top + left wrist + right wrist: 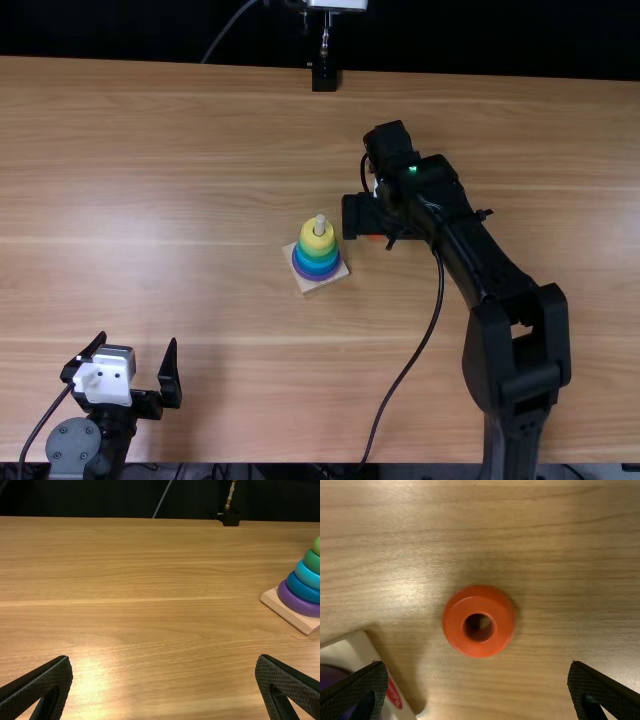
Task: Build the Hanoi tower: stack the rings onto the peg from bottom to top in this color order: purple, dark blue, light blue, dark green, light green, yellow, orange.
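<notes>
Light brown wooden tabletop (150, 180) was viewed from above. The right arm (520, 350) was seen stretched over it, bent at the joints, a black cable (408, 372) looped alongside. The left arm (75, 445) was found at the near left corner, well apart from the stack.

The left tool (138, 340) was released, its two fingers spread wide over bare wood. The right tool (372, 222) was likewise released, its fingers parted and pointed down above the orange ring.

The square wooden base (285, 611) was noted near the middle of the tabletop, lying flat, set at an angle, just beside the right tool. Six rings were counted on it, threaded from the bottom up: purple ring (300, 602), dark blue ring (305, 590), light blue ring (306, 575), dark green ring (313, 561), light green ring (317, 545), yellow ring (318, 236). The orange ring (495, 640) was seen lying flat on the wood near the base, its hole turned upward. The tip of the peg (320, 222) was left exposed above the yellow ring.
</notes>
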`<control>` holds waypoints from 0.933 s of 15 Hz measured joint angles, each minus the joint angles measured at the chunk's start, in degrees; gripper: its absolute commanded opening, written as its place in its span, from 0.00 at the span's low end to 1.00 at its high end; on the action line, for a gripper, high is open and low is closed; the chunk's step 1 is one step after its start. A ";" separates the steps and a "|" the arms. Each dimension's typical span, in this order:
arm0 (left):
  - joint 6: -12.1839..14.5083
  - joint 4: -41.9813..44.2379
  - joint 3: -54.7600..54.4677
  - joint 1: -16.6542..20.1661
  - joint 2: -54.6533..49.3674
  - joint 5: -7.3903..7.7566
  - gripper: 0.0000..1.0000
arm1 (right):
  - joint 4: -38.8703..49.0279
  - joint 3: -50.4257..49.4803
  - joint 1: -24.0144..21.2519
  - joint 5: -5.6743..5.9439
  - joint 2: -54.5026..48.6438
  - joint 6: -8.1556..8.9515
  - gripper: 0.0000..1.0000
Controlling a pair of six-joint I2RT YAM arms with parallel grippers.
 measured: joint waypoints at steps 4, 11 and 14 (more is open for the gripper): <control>0.02 -0.02 0.00 0.00 0.02 -0.02 1.00 | -0.24 0.63 0.00 0.00 3.04 0.11 0.97; -0.02 -0.02 0.00 0.00 0.02 0.00 1.00 | 0.37 3.58 0.00 -0.02 4.90 0.20 0.91; 0.00 -0.02 0.00 0.00 0.00 0.00 1.00 | 0.42 3.61 0.00 0.00 5.68 0.20 0.90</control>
